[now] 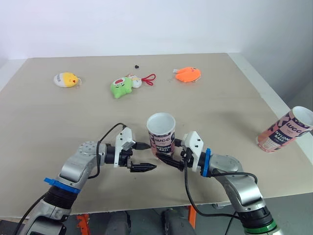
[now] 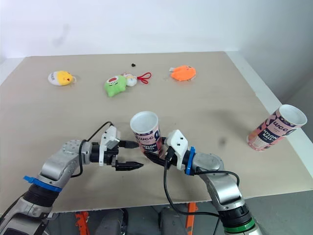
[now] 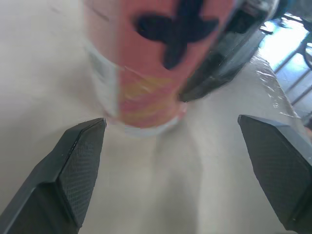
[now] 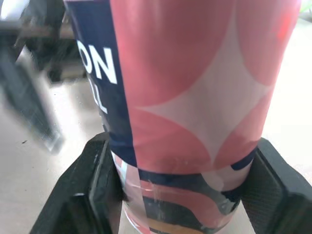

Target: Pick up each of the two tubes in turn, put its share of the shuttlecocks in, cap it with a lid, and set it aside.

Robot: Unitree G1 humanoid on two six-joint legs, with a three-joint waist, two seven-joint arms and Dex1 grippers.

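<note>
In the head views, a beige rectangular table (image 1: pixel 234 112) is seen. At the middle, near its front edge, an open-topped cardboard tube printed in pink, navy and white (image 1: pixel 162 133) stands upright. The right gripper (image 1: pixel 172 152) is closed around the lower part of this tube, with one black finger on each side. The left gripper (image 1: pixel 145 156) is placed just beside the tube on its left, its two fingers spread apart with nothing between them. A second tube of the same print (image 1: pixel 286 129) is found at the table's right edge, tilted, its open mouth turned up and to the right, well apart from the first. Along the far side, a yellow plush toy (image 1: pixel 66 79), a green plush toy (image 1: pixel 121 87) with a red cord loop (image 1: pixel 149 78) beside it, and an orange plush toy (image 1: pixel 187 74) are laid in a row. A small black object (image 1: pixel 136 65) is seen just beyond the green one.

In the left wrist view, the left gripper's fingers (image 3: pixel 78 161) are shown wide apart and empty. The upright tube (image 3: pixel 156 63) is seen blurred ahead of them, and a dark finger of the right gripper (image 3: pixel 214 73) is pressed to its side.

In the right wrist view, the tube's wall (image 4: pixel 195 97) is clamped between the two black pads (image 4: pixel 83 190), both of them touching it.
</note>
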